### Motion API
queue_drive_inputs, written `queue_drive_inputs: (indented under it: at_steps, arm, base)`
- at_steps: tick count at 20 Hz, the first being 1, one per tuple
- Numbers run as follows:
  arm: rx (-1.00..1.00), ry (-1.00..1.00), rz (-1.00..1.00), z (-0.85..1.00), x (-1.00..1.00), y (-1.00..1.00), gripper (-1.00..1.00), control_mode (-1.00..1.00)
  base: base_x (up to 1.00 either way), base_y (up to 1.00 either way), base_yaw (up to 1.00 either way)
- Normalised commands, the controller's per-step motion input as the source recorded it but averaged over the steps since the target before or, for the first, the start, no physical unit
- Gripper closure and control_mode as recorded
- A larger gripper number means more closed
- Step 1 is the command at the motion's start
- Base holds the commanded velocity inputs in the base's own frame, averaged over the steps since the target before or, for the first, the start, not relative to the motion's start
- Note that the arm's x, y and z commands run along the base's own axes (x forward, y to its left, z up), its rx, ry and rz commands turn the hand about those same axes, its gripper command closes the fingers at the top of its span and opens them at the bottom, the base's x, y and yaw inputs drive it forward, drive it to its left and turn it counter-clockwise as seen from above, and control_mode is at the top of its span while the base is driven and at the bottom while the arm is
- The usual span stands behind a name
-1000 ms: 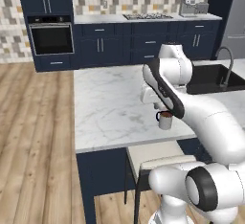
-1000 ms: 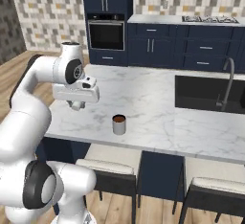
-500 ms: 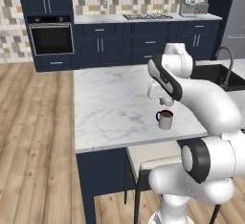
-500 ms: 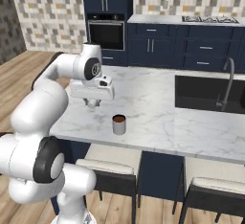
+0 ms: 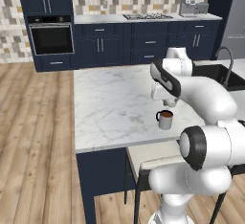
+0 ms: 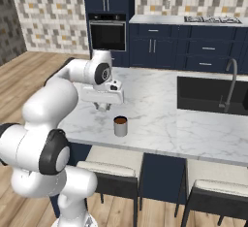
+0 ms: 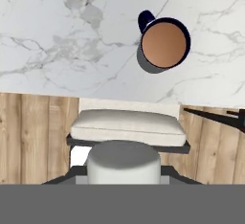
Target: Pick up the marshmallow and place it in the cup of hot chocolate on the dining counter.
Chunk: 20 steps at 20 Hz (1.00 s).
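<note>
The cup of hot chocolate [image 5: 165, 119] [image 6: 120, 126] [image 7: 163, 43] stands upright on the dining counter [image 5: 110, 103] [image 6: 160, 119] [image 7: 57, 36], near its front edge, with brown liquid showing. My gripper [image 5: 170, 103] [image 6: 102, 106] [image 7: 123, 173] hangs a little above the counter, just beside the cup. In the hand view a white, short cylinder, the marshmallow [image 7: 123, 161], sits between my fingers at the bottom, with the gripper shut on it. The cup lies up and to the right of it there, apart from it.
A pale-cushioned stool [image 7: 127, 127] [image 5: 153, 153] [image 6: 109, 170] stands under the counter's front edge, right below my hand. A second stool [image 6: 218, 187] is further right. A dark sink with a faucet [image 6: 213, 92] is set into the counter's right end.
The hand has swung along the counter's front edge toward the cup, still holding the marshmallow. The cup has not moved.
</note>
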Motion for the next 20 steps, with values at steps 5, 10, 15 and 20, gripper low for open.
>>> queue_drive_inputs:
  at_steps: [5,10,15,20]
  arm:
    - [-0.03,0.02,-0.02,-0.23,0.39,-0.16,1.0,-1.0]
    - [-0.01,0.03,-0.04,-0.18,0.5,-0.01,1.0,-1.0]
    - [0.0,0.02,-0.03,-0.15,0.33,0.0,1.0,-1.0]
    - [0.0,0.0,-0.02,-0.22,0.32,-0.12,1.0,-1.0]
  base:
    - [0.0,0.0,0.0]
    - [0.0,0.0,0.0]
    - [0.0,0.0,0.0]
    - [0.0,0.0,0.0]
